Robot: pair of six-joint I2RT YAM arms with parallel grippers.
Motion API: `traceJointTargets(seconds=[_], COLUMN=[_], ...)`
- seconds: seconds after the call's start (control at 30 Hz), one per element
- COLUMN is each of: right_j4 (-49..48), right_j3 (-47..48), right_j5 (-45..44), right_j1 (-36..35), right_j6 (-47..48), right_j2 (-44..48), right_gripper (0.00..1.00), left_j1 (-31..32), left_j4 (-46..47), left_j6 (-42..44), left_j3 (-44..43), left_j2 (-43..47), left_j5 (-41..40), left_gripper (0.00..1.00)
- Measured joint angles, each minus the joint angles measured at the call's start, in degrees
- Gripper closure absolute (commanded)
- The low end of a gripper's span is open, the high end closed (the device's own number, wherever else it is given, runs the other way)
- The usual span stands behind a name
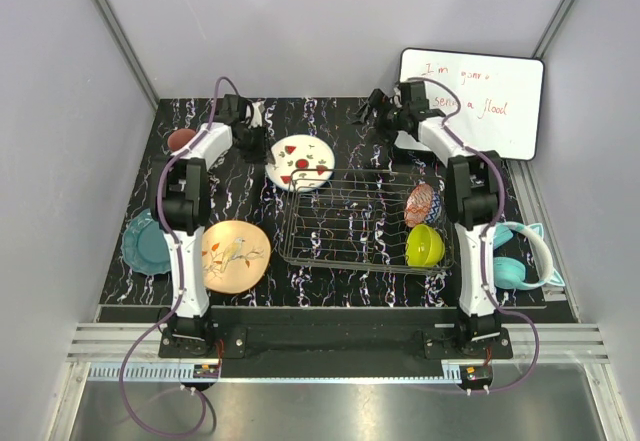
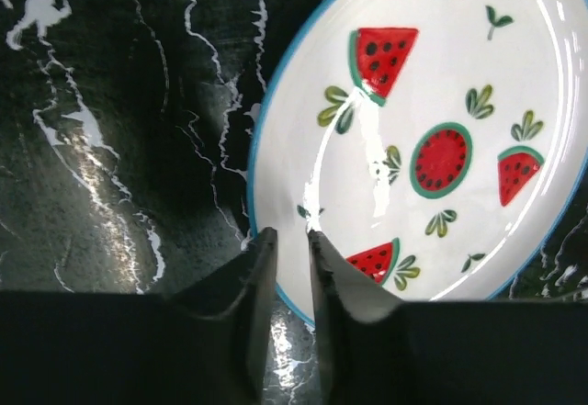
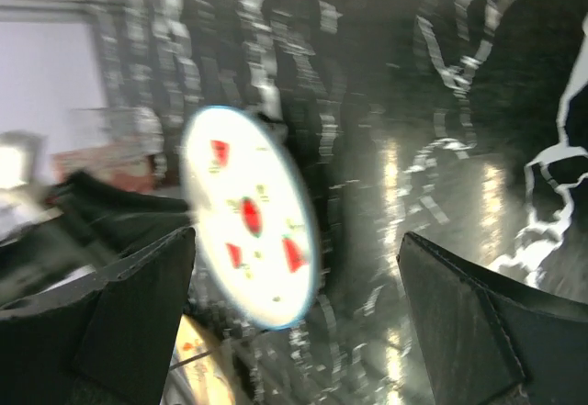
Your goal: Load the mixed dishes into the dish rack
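A: First item. Where is the white watermelon plate (image 1: 302, 161) sitting?
B: It is sitting outside the dish rack (image 1: 360, 229), just beyond the rack's far-left corner, and it is looking tilted rather than flat. Its near rim is overlapping that corner in the top view. Whether it is touching the wire, I cannot tell.
A: Left gripper (image 2: 288, 236)?
B: It is hovering at the plate's left rim. The fingers (image 2: 344, 304) are standing a narrow slit apart, right at the blue edge. Whether they are pinching the rim, I cannot tell.
A: What is resting in the rack?
B: Two bowls are sitting at its right end, just beside each other. The red-white patterned bowl (image 1: 421, 204) is lying farther back, and the lime-green bowl (image 1: 425, 246) is occupying the near-right corner.
A: Other plates?
B: The peach bird-pattern plate (image 1: 236, 256) is lying flat just left of the rack, on the near side. The teal plate (image 1: 145, 243) is lying further left, partly hidden behind the left arm.
A: Right gripper (image 3: 296, 233)?
B: It is hanging over the far side of the table (image 1: 330, 121), well apart from the rack. Its jaws are spreading wide with nothing between them. Its wrist view is blurring.
A: Surroundings?
B: A whiteboard (image 1: 480, 101) with red writing is leaning at the far right. Teal curved objects (image 1: 520, 261) are lying right of the right arm.
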State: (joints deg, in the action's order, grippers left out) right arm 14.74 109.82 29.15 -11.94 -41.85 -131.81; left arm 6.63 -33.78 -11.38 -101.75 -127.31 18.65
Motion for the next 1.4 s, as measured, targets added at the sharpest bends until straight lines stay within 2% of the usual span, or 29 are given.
traceJointTargets(seconds=[0.07, 0.17, 0.53, 0.7, 1.0, 1.4], right_j4=[2.58, 6.82, 11.98, 13.22, 14.73, 15.13], right_j3=[3.08, 6.93, 13.05, 14.73, 17.88, 19.30], right_j5=[0.24, 0.33, 0.59, 0.57, 0.55, 0.85], right_j1=[-0.42, -1.33, -4.24, -5.42, -6.16, -8.87], right_j6=[0.96, 2.56, 4.87, 5.44, 5.44, 4.04], right_j2=[-4.42, -9.20, -10.84, -10.97, -12.66, -16.13], right_gripper=[0.00, 0.00, 0.00, 0.00, 0.00, 0.00], left_j1=[0.09, 0.24, -1.79, -3.08, -3.91, -3.91], left_j4=[0.00, -0.15, -1.73, -2.58, -1.38, -1.22], left_j6=[-0.07, 1.03, 0.87, -0.59, -2.16, -0.42], left_j3=[0.00, -0.02, -1.57, -2.93, 2.23, 4.35], left_j2=[0.02, 0.09, 0.07, 0.66, 7.50, 2.84], left_j5=[0.76, -0.07, 0.33, 2.45, 0.68, -2.97], left_gripper=[0.39, 0.37, 0.38, 0.44, 0.44, 0.44])
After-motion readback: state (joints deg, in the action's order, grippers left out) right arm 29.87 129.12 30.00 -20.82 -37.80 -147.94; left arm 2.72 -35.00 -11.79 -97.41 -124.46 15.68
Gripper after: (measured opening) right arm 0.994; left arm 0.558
